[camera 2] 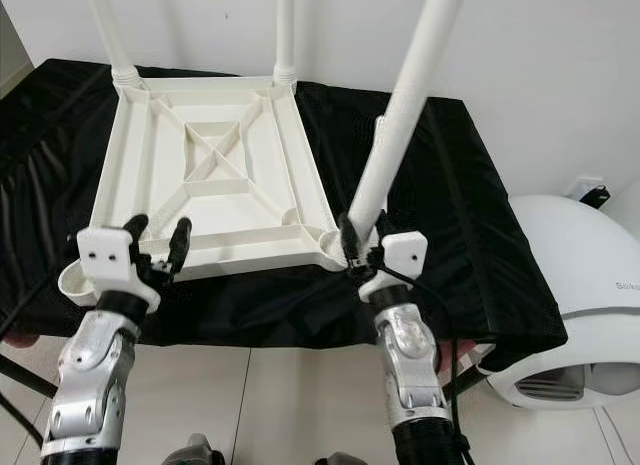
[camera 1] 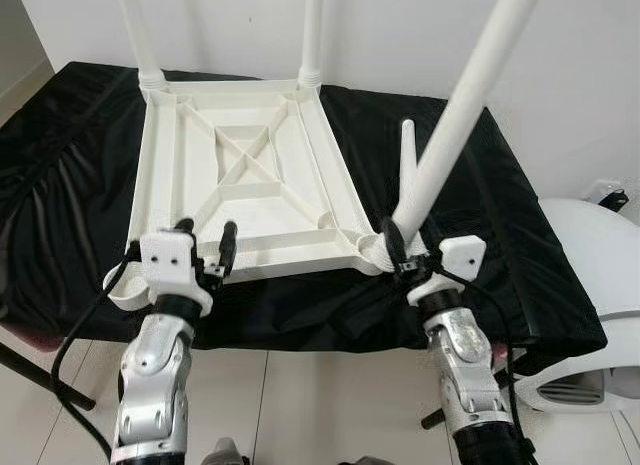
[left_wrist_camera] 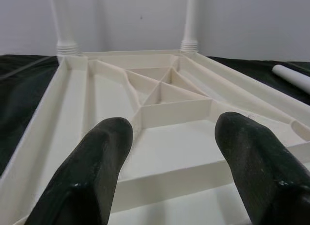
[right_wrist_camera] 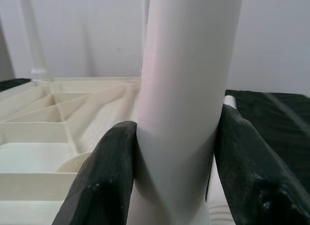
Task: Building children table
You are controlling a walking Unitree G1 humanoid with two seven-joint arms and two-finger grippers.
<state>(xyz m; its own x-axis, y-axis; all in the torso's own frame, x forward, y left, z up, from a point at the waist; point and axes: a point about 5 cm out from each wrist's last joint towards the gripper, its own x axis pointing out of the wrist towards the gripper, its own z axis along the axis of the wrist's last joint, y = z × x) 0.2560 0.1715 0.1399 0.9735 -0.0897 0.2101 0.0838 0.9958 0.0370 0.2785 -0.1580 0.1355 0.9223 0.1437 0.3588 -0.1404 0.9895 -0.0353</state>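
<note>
A black cloth (camera 1: 520,235) covers the table. On it lies the white tabletop (camera 1: 245,180), upside down, its ribbed underside facing up with a cross brace in the middle. Two legs (camera 1: 312,35) stand upright in the far corner sockets. A third leg (camera 1: 465,110) rises, tilted, from the near right corner socket (camera 1: 372,250). A fourth leg (camera 1: 407,150) lies loose on the cloth just beyond that corner, beside the tabletop's right edge. A white rounded appliance (camera 1: 590,275) stands on the floor to the right of the table.

The right gripper (camera 1: 400,250) has its jaws clamped on the base of the tilted leg, one finger (right_wrist_camera: 104,172) pressed against each side. The left gripper (camera 1: 205,247) hovers at the tabletop's near left edge, jaws apart and holding nothing, fingers (left_wrist_camera: 94,172) pointing over the ribbed underside.
</note>
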